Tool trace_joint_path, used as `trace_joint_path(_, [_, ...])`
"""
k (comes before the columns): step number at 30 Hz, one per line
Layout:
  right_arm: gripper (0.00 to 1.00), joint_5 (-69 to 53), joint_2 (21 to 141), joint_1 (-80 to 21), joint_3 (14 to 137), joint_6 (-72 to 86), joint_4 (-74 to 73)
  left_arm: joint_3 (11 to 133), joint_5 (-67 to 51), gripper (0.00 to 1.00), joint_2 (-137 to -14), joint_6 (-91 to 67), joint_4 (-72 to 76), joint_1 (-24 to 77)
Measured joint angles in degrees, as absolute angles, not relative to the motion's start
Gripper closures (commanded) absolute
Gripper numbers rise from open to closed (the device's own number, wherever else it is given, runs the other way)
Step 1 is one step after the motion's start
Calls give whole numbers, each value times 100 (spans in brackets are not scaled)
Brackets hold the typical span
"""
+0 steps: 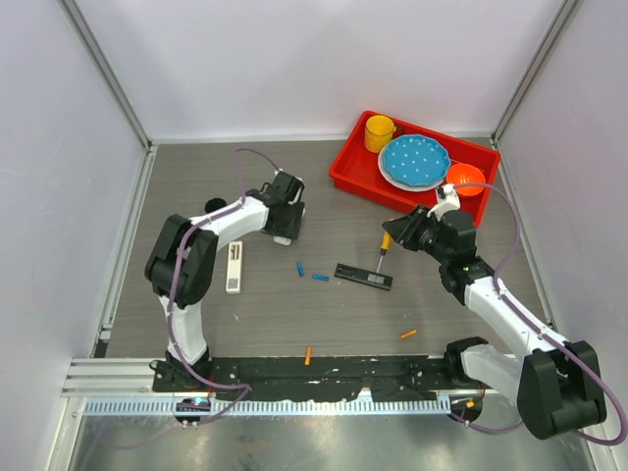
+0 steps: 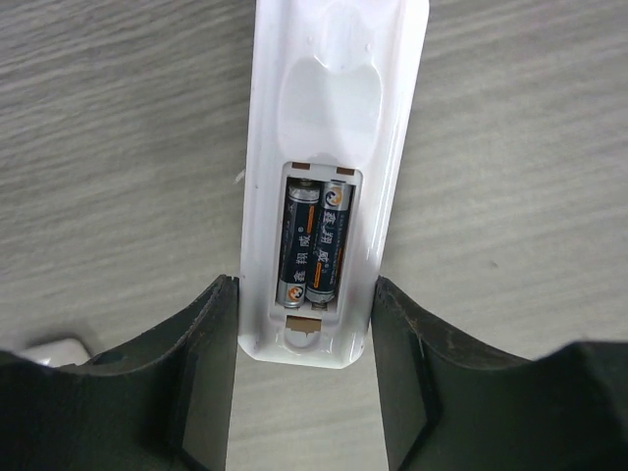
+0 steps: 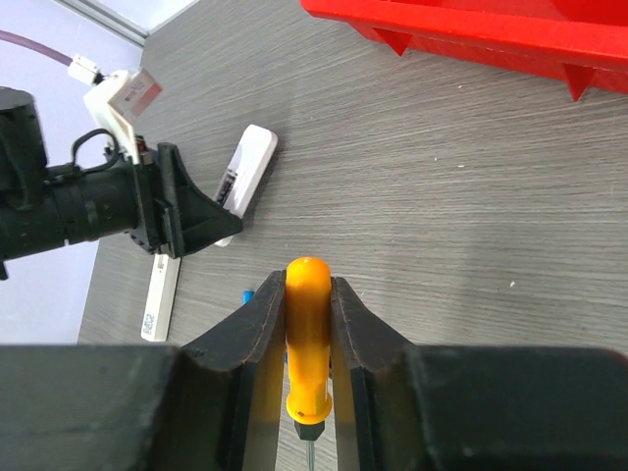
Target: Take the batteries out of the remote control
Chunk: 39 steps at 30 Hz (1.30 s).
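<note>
A white remote (image 2: 334, 98) is held just off the table, back up, with its compartment open and two dark batteries (image 2: 312, 245) with orange bands side by side inside. My left gripper (image 2: 306, 294) is shut on its near end, one finger against each side. It also shows in the top view (image 1: 285, 228), with the remote mostly hidden under it. My right gripper (image 3: 308, 285) is shut on the orange handle of a screwdriver (image 3: 308, 343), held above the table right of centre (image 1: 385, 243). Two loose blue cells (image 1: 300, 268) (image 1: 320, 277) lie mid-table. Two orange cells (image 1: 308, 355) (image 1: 408, 334) lie nearer the front.
A black remote (image 1: 363, 277) lies open-side up beside the screwdriver tip. A long white piece (image 1: 235, 267) lies left of the blue cells. A red tray (image 1: 353, 177) at the back right holds a yellow cup (image 1: 379, 132), a blue plate (image 1: 414, 161) and an orange bowl (image 1: 464, 179).
</note>
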State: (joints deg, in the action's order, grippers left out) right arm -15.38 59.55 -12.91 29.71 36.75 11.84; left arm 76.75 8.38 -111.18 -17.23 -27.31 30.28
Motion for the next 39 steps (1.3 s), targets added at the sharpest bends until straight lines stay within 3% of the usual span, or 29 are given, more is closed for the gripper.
trace_joint_path(7, [99, -1538, 5502, -1288, 2908, 3677, 1037, 7419, 956, 100, -9931, -1660, -3035, 3544])
trace_joint_path(19, [99, -1507, 4563, -1288, 2860, 3697, 462, 6077, 934, 100, -8455, -1702, -3006, 5483])
trace_joint_path(29, [99, -1466, 4259, -1288, 2797, 3699, 204, 5417, 703, 100, -8790, -1973, -2386, 6877])
trace_joint_path(39, [99, -1402, 4123, -1288, 2709, 3697, -45, 5627, 816, 100, -9780, -2058, -1986, 7017])
